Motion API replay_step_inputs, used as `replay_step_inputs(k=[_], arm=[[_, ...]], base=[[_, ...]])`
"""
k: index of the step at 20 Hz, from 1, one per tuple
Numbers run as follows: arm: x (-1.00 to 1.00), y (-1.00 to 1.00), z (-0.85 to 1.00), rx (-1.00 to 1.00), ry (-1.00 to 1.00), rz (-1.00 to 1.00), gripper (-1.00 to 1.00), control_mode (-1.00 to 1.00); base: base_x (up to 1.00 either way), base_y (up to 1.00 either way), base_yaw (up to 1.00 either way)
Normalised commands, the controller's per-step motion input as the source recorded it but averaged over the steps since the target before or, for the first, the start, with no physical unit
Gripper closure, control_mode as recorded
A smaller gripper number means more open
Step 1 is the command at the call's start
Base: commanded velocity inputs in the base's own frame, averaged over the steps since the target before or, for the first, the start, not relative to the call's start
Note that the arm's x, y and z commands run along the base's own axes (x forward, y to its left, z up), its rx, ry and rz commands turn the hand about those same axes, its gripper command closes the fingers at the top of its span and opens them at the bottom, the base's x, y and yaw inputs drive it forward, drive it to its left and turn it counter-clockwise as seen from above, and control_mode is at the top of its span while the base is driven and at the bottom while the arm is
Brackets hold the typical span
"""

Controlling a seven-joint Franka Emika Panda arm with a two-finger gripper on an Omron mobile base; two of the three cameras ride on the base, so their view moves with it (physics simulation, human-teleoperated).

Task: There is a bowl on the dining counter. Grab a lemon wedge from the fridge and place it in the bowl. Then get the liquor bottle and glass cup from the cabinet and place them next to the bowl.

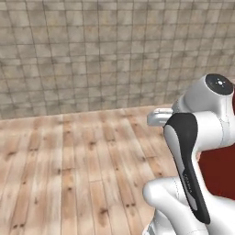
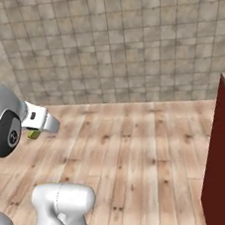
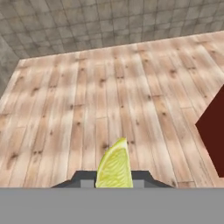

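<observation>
One lemon wedge (image 3: 114, 165) sits pinched in the narrow pincer (image 3: 114, 183), above the wooden floor (image 3: 87, 100). Its lower end is cut off. A red counter (image 2: 221, 161) is partly cropped at the frame's right edge.

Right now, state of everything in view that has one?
lemon wedge: held between the fingers, off the floor, tip pointing away from the hand
gripper: shut on the lemon wedge, over the wood floor
red unit: plain side facing the base, top edge just visible, can't tell more
</observation>
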Motion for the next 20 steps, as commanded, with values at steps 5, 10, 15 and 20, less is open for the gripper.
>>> replay_step_inputs(k=[5, 10, 15, 20], arm=[[0.00, 0.00, 0.00, 0.00, 0.00, 0.00, 1.00, 1.00], [0.00, 0.00, 0.00, 0.00, 0.00, 0.00, 1.00, 1.00], [0.00, 0.00, 0.00, 0.00, 0.00, 0.00, 1.00, 1.00], [0.00, 0.00, 0.00, 0.00, 0.00, 0.00, 1.00, 1.00]], base=[[1.00, 0.50, -0.33], [1.00, 0.50, -0.35], [1.00, 0.45, -0.39], [1.00, 0.36, -0.45]])
